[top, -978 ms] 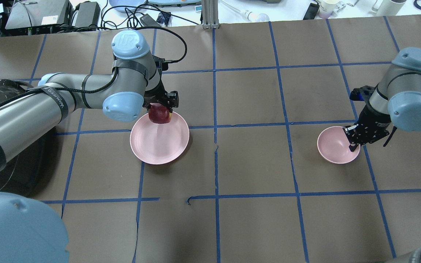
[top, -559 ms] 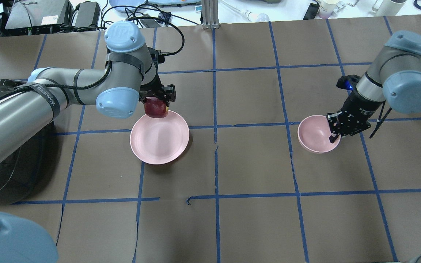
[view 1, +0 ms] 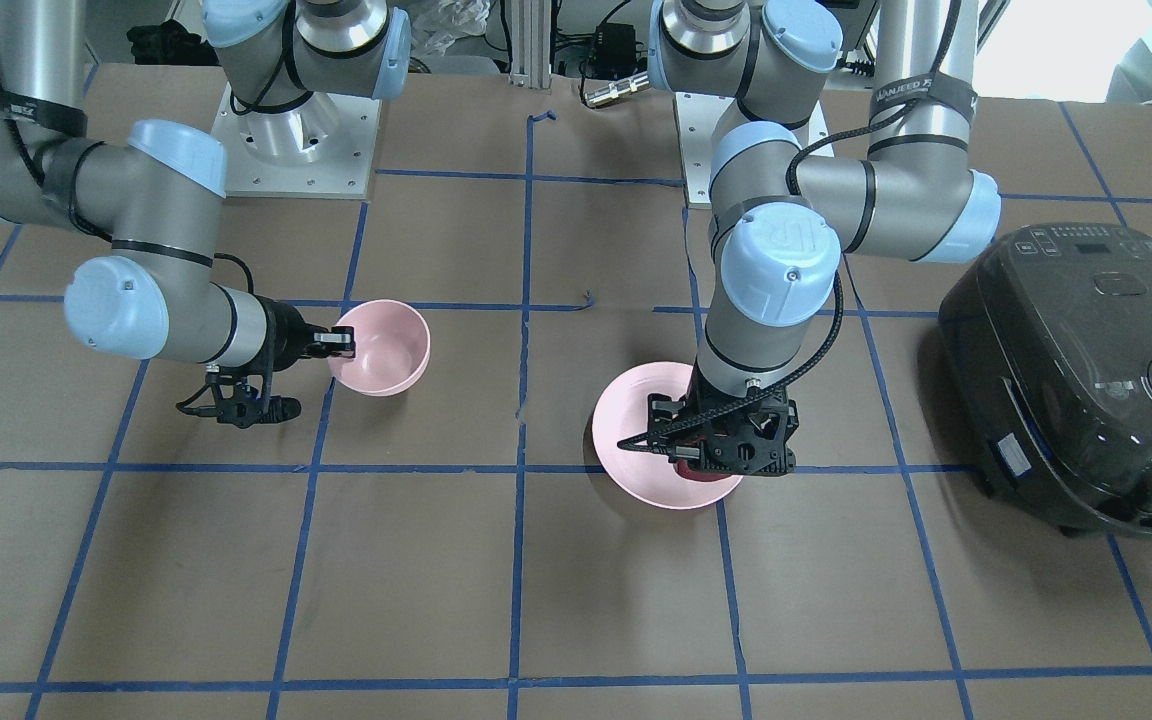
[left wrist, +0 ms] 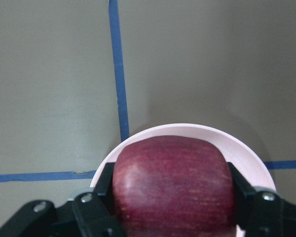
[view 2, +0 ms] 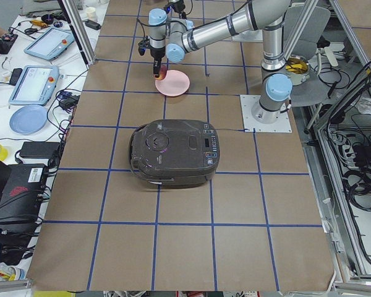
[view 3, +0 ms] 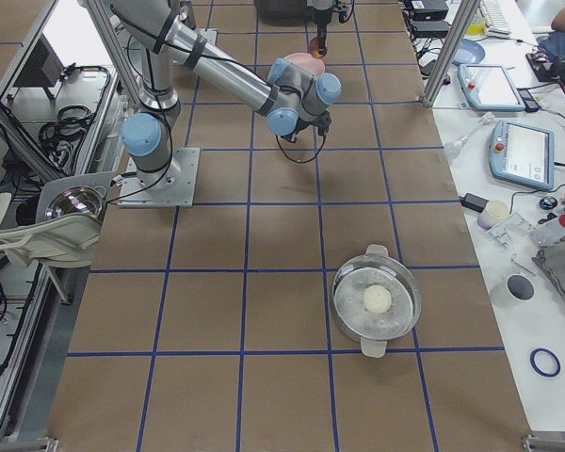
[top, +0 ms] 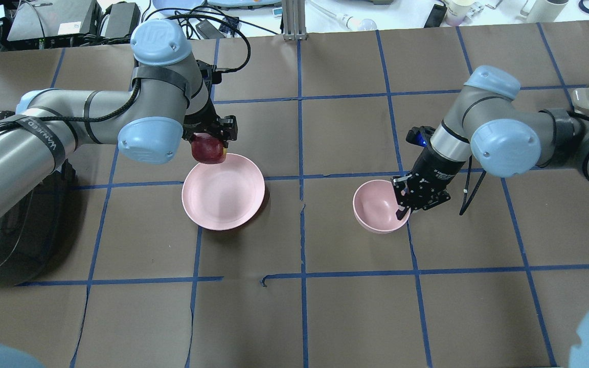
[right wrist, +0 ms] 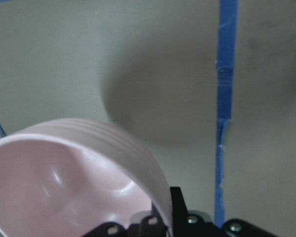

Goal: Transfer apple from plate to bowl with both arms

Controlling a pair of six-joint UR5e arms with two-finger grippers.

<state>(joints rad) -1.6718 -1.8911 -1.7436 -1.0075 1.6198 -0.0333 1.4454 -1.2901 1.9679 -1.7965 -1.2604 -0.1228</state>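
The dark red apple [top: 207, 149] is held in my left gripper [top: 208, 139], shut on it, above the far-left rim of the wide pink plate [top: 225, 197]. The left wrist view shows the apple [left wrist: 175, 182] between the fingers with the plate's rim [left wrist: 187, 129] below. In the front view the gripper [view 1: 721, 452] hides most of the apple over the plate [view 1: 631, 420]. My right gripper [top: 402, 203] is shut on the right rim of the small deep pink bowl [top: 375, 207], which is empty and appears raised off the table. It also shows in the right wrist view [right wrist: 64, 173].
A black rice cooker [view 1: 1086, 380] stands at the table's left end, near my left arm. A metal pot with a glass lid [view 3: 377, 301] sits at the right end. An aluminium post [top: 292, 20] stands at the far edge, with clutter behind it.
My left gripper has risen and drifted back-left with the apple, off the plate's surface. My right gripper has carried the bowl well to the left, toward the table's middle.
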